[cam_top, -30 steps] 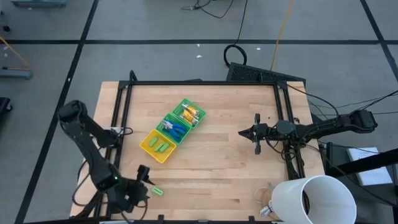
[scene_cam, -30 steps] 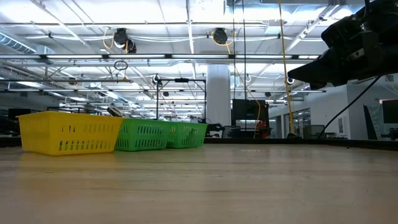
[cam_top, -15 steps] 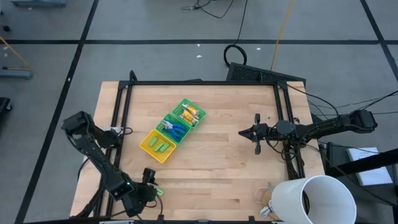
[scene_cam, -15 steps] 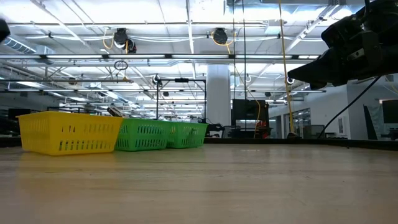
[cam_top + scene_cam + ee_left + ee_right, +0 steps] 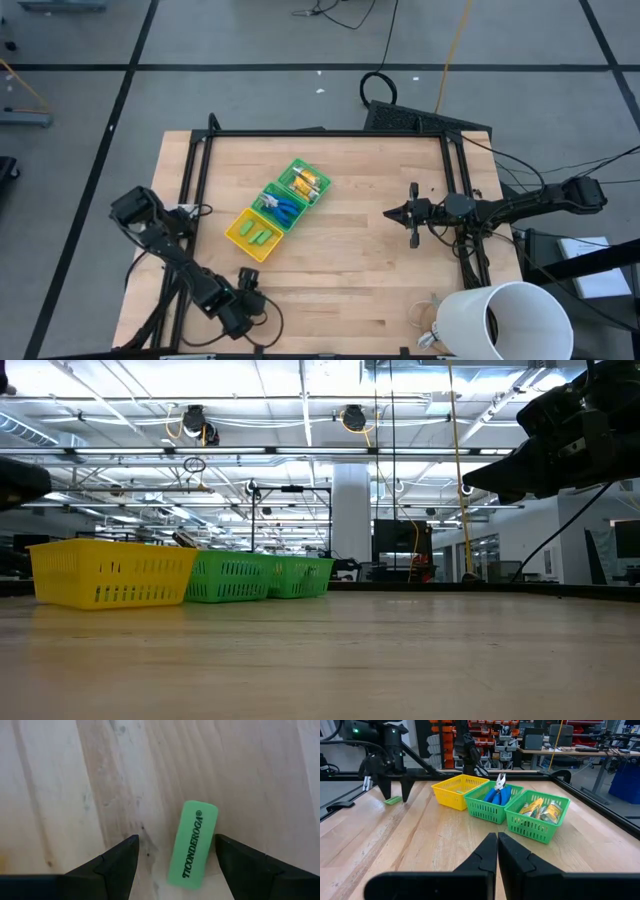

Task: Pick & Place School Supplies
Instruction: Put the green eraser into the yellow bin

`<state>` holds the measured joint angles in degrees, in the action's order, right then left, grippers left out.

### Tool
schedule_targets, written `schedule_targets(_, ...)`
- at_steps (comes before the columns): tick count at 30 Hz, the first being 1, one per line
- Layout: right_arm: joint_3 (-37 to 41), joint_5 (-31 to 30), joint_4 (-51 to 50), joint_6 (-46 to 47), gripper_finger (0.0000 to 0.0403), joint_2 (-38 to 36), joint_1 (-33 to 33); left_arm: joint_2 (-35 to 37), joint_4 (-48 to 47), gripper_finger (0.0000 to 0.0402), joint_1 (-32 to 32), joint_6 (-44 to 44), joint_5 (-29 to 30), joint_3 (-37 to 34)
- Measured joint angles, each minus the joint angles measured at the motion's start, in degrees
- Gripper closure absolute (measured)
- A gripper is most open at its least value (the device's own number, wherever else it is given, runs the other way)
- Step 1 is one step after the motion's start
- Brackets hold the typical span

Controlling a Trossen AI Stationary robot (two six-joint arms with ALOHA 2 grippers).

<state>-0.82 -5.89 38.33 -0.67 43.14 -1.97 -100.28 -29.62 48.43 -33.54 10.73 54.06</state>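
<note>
Straddling green eraser [image 5: 193, 844] on table [image 5: 60, 785] | left pincer [image 5: 175, 851] spread | right pincer [image 5: 497, 851] pressed together

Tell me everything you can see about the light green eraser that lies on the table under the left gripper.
The light green eraser is a small oblong block with rounded corners, smooth and matte like rubber or plastic, with dark "TICONDEROGA" lettering along its top face. It lies flat on the wooden table, alone, near the table's front edge and apart from the baskets. The left gripper stands open with one finger on each side of it; one finger is very close to the eraser's edge, but contact cannot be confirmed.
</note>
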Motion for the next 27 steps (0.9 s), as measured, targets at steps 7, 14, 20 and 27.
schedule_targets(7, 0.0, 0.0, 0.0, 0.0, 0.0394, 0.0, 0.0, -1.2, -0.1, 0.0133, -2.1, 0.8, -4.3, 0.2)
schedule_targets(14, 0.0, 0.0, 0.0, 0.0, 0.0394, 0.0, 0.0, -1.2, -0.4, 0.0161, -2.6, 1.4, -5.4, 0.1)
schedule_targets(20, 0.0, 0.0, 0.0, 0.0, 0.0394, 0.0, 0.0, -1.3, -0.6, 0.0238, -2.6, -0.9, -4.7, 0.0)
schedule_targets(27, 0.0, 0.0, 0.0, 0.0, 0.0394, 0.0, 0.0, -1.3, -0.3, 0.0314, -2.9, -9.9, -1.5, -0.1)
